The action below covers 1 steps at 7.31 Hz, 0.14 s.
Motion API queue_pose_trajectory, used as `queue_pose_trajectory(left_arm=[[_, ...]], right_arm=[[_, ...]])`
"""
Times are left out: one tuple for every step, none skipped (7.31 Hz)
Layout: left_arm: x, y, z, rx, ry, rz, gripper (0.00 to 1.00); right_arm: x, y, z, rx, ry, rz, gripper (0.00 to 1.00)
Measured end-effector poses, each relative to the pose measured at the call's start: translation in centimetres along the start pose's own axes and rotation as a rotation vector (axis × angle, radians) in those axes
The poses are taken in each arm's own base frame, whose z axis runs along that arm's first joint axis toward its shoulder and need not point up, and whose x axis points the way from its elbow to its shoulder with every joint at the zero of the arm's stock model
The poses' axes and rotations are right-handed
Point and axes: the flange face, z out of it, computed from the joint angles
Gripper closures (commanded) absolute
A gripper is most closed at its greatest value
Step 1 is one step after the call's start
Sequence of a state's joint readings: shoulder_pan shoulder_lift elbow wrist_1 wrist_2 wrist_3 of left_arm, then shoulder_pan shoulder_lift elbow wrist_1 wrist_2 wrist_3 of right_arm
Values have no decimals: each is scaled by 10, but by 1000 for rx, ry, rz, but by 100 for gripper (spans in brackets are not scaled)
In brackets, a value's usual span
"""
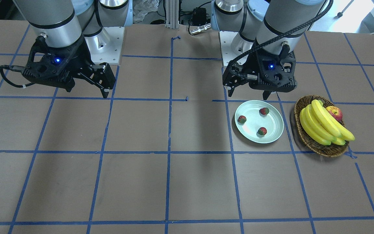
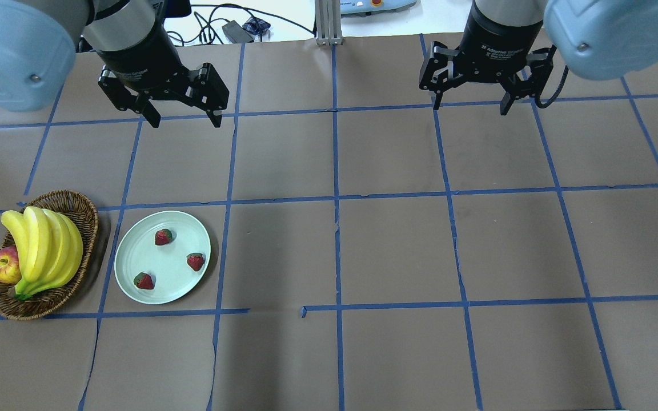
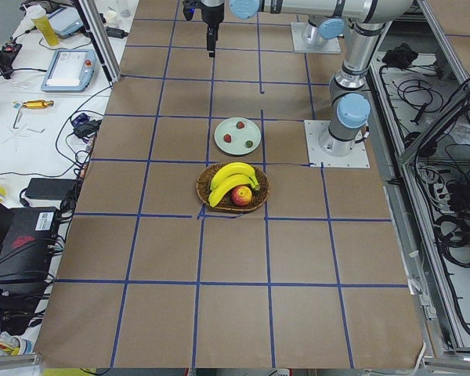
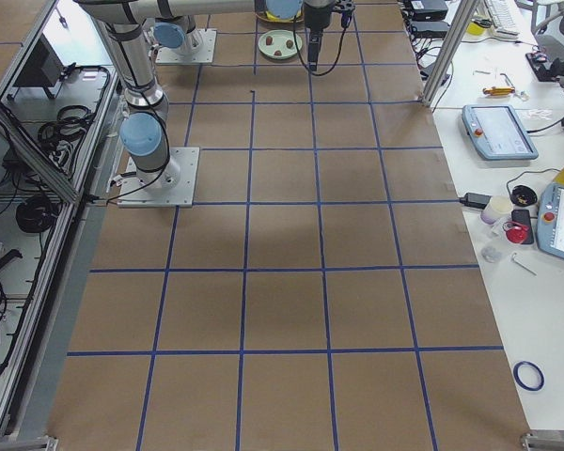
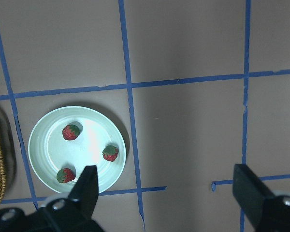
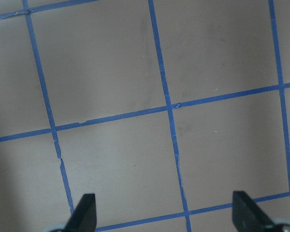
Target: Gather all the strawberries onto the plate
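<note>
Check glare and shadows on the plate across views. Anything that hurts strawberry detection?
Left wrist view: a bright glare patch sits at the centre of the plate, between the strawberries; all three look sharp. Overhead view: the plate is evenly lit, and a broad soft shadow on the table falls just beside it, not over it. Both side views: the strawberries are mere specks.

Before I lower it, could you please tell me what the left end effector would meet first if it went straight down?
Most likely the bare table, just beside the plate rather than on it, though depth is unclear.
</note>
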<state>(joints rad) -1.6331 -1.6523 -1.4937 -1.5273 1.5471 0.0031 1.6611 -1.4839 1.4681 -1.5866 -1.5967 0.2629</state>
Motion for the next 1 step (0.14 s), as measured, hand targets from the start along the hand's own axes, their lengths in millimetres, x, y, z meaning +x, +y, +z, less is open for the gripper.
queue_pose_trajectory(left_arm=[[0,-1,-1,17,-4,2,0]], right_arm=[[0,0,0,-1,4,-1,0]])
